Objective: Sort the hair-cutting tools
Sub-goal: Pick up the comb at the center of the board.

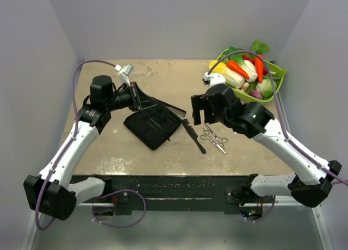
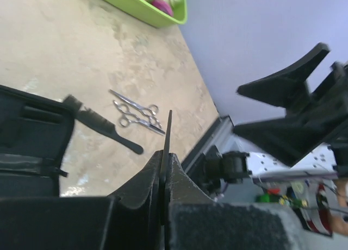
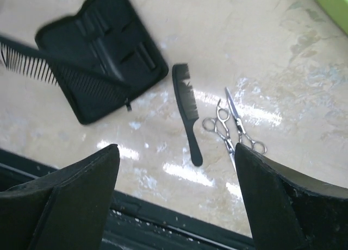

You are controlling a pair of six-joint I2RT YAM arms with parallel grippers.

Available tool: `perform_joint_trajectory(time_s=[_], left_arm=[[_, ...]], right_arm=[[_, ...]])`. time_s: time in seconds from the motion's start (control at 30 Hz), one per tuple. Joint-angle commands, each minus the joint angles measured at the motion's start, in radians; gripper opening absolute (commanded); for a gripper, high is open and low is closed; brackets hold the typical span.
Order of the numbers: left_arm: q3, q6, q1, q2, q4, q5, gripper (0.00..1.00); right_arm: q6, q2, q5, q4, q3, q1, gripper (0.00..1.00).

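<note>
The left fingers (image 2: 169, 171) are pressed shut on the first comb (image 3: 38, 62), a slim black one gripped by one end and seen edge-on from the left wrist. From the pinch it reaches rightward in the air, its teeth hanging over the far edge of the open black case (image 1: 149, 131), which lies flat left of centre on the bench (image 1: 174, 81). The right fingers (image 1: 197, 113) stand spread wide with nothing between them, hovering above the bench just to the right of the case and over the loose tools. Below them the second comb (image 3: 187, 114) lies flat just right of the case, apart from it, its handle pointing toward the near edge. Just to its right, the two silver scissors (image 3: 224, 129) lie side by side, touching or overlapping, one with its tips toward the near edge, the other with its tips toward the far side. The pockets of the case that show look unfilled, so by my reading nothing is sorted yet: one comb is lifted but not placed, while the other comb and both scissors wait on the bench. A green basket (image 2: 138, 10) of toy vegetables sits at the far right corner, well apart from all this and seemingly no part of the job.
</note>
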Motion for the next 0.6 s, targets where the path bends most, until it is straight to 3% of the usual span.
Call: perform_joint_trajectory(time_s=[0.0, 0.17, 0.27, 0.57], left_arm=[[-0.11, -0.02, 0.033, -0.083, 0.164, -0.07, 0.0], [-0.294, -0.092, 0.062, -0.158, 0.45, -0.009, 0.0], [-0.326, -0.135, 0.078, -0.172, 0.506, 0.011, 0.0], [-0.328, -0.261, 0.094, -0.143, 0.704, 0.025, 0.0]], right_arm=[[-0.025, -0.092, -0.18, 0.152, 0.038, -0.13, 0.89], [0.025, -0.122, -0.376, 0.338, -0.061, -0.166, 0.89], [0.059, -0.177, -0.43, 0.482, -0.175, -0.186, 0.89], [0.294, -0.235, -0.765, 0.933, -0.497, -0.486, 0.88]])
